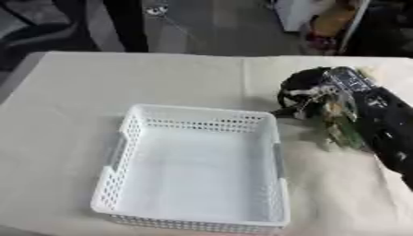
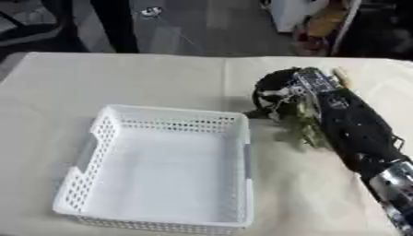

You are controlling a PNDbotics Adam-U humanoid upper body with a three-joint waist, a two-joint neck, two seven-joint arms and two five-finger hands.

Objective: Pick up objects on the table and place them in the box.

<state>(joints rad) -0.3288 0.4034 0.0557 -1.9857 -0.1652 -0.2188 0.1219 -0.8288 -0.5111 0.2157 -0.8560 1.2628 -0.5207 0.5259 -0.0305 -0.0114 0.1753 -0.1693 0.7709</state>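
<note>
nearest the camera sits a white perforated box (image 1: 193, 173), a rectangular plastic basket with rows of small holes along its walls and a handle notch on each short side; its inside shows only bare white floor. it rests on a table (image 1: 73, 106) covered with a pale beige cloth, toward the near edge and somewhat left of the middle of the tabletop, its long sides running from left to right. just beyond the box's far right corner, near the right edge of the tabletop, the right hand (image 2: 278, 94) comes in on a black forearm (image 2: 355, 131) that slants down from the near right corner. the hand's fingers are curled downward around a green leafy object (image 2: 305, 125), something like a bunch of leaves or a vegetable, whose green part trails out beneath the wrist toward the near edge and lies on or just above the cloth; i cannot tell whether it is lifted clear of the table. hand and object are outside the box, close beside its far right corner but not over its rim.
</note>
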